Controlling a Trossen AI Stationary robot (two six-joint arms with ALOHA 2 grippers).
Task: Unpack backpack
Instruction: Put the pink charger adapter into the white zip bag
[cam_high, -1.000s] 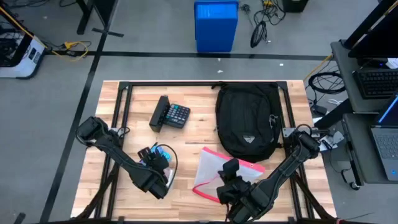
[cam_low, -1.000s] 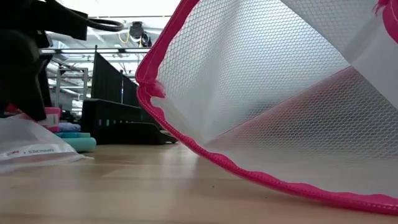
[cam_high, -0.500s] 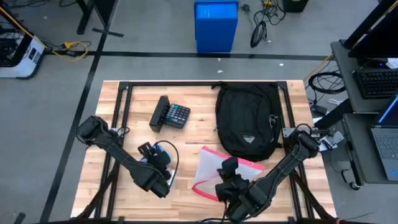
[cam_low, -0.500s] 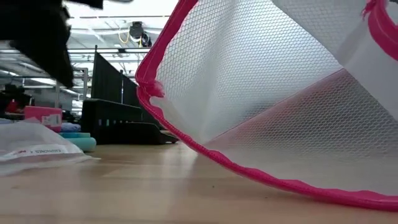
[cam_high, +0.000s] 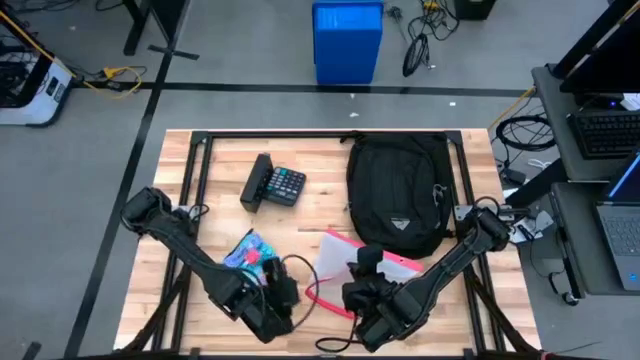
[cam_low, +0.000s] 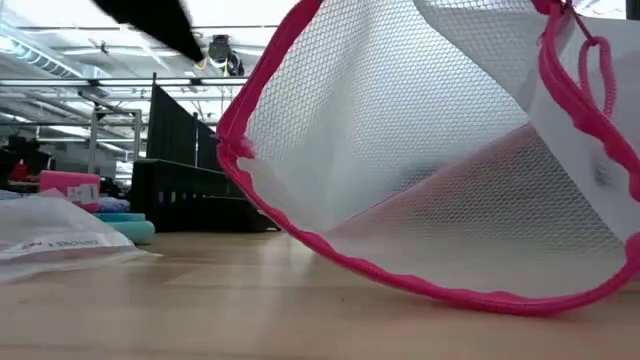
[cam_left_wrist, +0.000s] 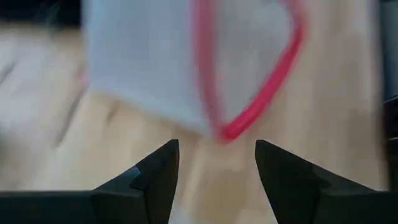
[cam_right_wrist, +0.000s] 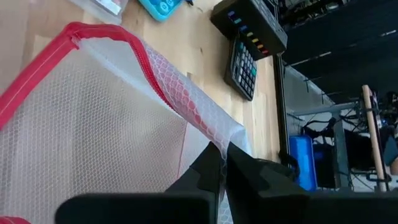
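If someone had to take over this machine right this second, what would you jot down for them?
Right gripper: shut on the edge of the mesh pouch, holding it tilted up off the table.
Left gripper: open, empty, pointing at the pouch's pink zipper edge.
Backpack: flat at the table's back right, just behind the pouch.
Already out: the pouch, a calculator at back centre, and a plastic bag of small items near the left arm.
Left to do: probably set the pouch down or open it; I can't tell whether anything is left inside the backpack.
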